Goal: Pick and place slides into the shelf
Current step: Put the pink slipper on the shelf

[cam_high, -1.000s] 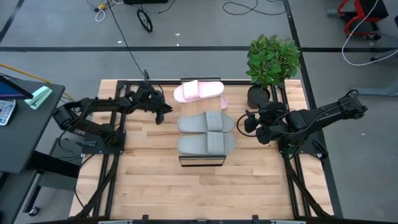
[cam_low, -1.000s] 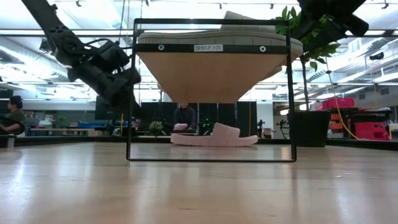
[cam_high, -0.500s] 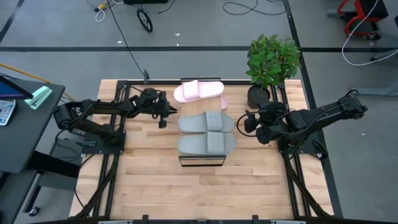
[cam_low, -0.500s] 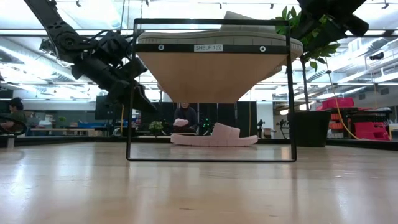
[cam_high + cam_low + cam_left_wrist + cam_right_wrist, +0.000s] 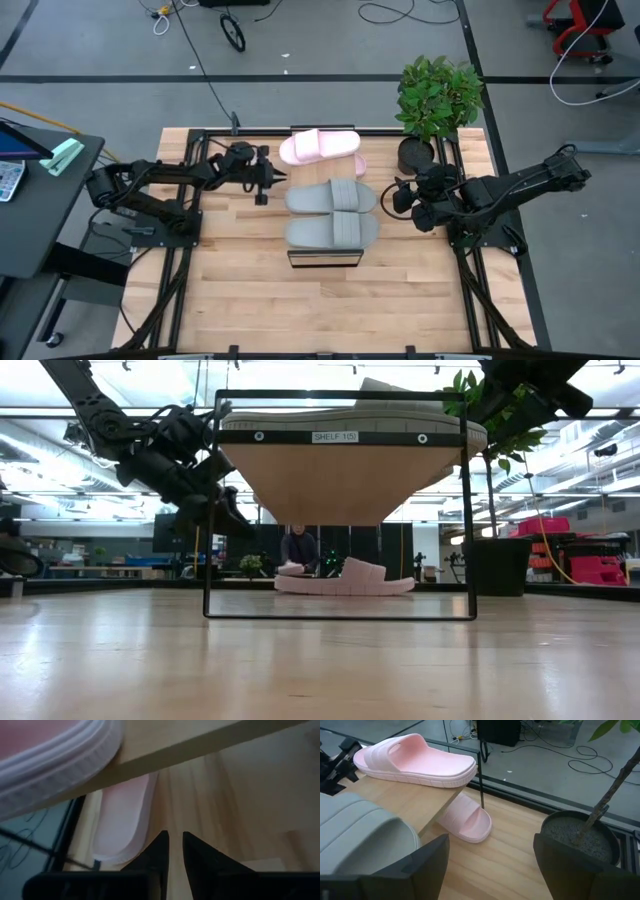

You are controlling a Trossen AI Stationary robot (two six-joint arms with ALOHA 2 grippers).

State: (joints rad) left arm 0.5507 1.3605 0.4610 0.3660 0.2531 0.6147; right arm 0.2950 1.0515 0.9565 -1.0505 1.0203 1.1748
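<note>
The shelf (image 5: 325, 257) stands mid-table, its plank (image 5: 422, 802) raised on a dark frame. Two grey slides (image 5: 332, 197) (image 5: 332, 231) lie side by side on top. A pink slide (image 5: 320, 146) lies at the far end of the plank. The other pink slide (image 5: 465, 822) rests sole-down on the table under that far end. My left gripper (image 5: 268, 186) hangs above the table at the shelf's left side, fingers almost together and holding nothing, pointing toward the pink slide on the table (image 5: 125, 820). My right gripper (image 5: 490, 865) waits open to the right of the shelf.
A potted plant (image 5: 415, 152) stands at the far right corner, close behind my right gripper. Dark arm mounts run along both sides of the table. Bare wood lies between the shelf and the near edge (image 5: 320, 310).
My left gripper has moved a little toward the shelf and the table's right. It has rolled about its own pointing line. For the last half second it has moved only slowly. The slides and my right arm have stayed where they were.
</note>
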